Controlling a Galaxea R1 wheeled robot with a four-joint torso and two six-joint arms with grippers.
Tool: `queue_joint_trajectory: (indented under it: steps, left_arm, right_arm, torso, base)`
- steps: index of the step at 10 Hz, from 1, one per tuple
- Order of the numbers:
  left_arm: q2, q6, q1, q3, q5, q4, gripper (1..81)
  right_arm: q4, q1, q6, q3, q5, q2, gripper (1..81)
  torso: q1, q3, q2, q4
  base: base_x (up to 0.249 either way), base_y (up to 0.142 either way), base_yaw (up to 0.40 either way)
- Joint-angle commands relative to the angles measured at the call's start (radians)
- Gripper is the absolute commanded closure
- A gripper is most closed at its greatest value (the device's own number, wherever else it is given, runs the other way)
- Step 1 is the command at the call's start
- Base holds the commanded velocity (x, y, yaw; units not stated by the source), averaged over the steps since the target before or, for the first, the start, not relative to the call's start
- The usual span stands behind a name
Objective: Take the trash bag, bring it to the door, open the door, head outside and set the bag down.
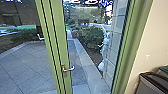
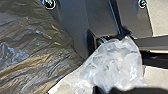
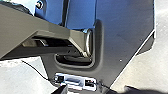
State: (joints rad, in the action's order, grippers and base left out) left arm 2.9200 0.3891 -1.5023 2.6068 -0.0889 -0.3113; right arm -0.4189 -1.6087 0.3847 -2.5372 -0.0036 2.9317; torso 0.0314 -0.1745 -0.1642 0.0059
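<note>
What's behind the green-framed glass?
Paving and bushes show through it. The green upright with the lever handle covers a strip of that view; whatever lies behind it can't be seen.

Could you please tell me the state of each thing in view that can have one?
Door: looks closed, though the angle leaves some doubt.
Door handle: lever roughly level.
Dark plastic: creased, bulging.
Pale plastic: crumpled, drawn in towards one end.
Grey container: upright; open or lidded, cannot tell.
</note>
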Motion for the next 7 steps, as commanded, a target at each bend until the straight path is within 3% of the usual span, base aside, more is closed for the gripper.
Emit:
queue_joint_trajectory:
  steps: [1, 7]
  left_arm:
    - [-0.005, 0.004, 0.043, -0.001, -0.075, 0.0, 81.1]
    - [-0.001, 0.004, 0.041, 0.009, -0.075, 0.004, 81.1]
  right_arm:
    - [-0.003, 0.035, -0.001, 0.003, -0.052, -0.004, 1.0]
    - [-0.006, 0.035, -0.001, 0.003, -0.052, 0.0, 1.0]
  torso:
    - [0.0, 0.0, 0.0, 0.0]
    - [0.0, 0.0, 0.0, 0.0]
  base:
    - [0.0, 0.0, 0.271]
    - [0.0, 0.0, 0.277]
